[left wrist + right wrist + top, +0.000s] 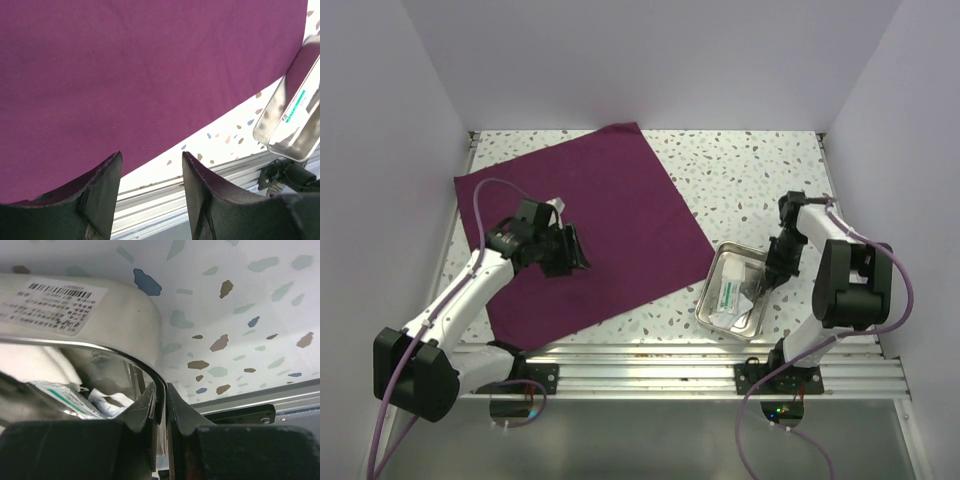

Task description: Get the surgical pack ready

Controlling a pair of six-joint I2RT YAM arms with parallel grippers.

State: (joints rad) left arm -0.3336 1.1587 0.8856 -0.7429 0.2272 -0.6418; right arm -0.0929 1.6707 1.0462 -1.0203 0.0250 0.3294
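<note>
Surgical pack cloth [580, 220], big and purple, lies flat and open on the table [750, 170]. The steel tray [718, 256] sits on the bare table just to the right of the cloth, near its edge but not on it. Little packets [728, 295] lie inside the tray.

Your right gripper [161, 400] is pinched tight on the tray's side wall, with one finger inside and one outside. Your left gripper [150, 165] hangs over the near part of the cloth. Its fingers are apart and there is nothing between them.

It looks like your job now is to bring the tray onto the cloth. Here is how to do it well:

- Hold the pinch firm, because the steel is shiny and may slip.
- Lift the tray only a little and keep it flat, so the packets do not slide out.
- Go slowly over the cloth's edge. If the tray drags there, it may push the cloth into folds.
- Set the tray down in the middle of the cloth, with purple showing on all sides.
- Move your left arm out of the way first, as it sits close to where the tray should go.
</note>
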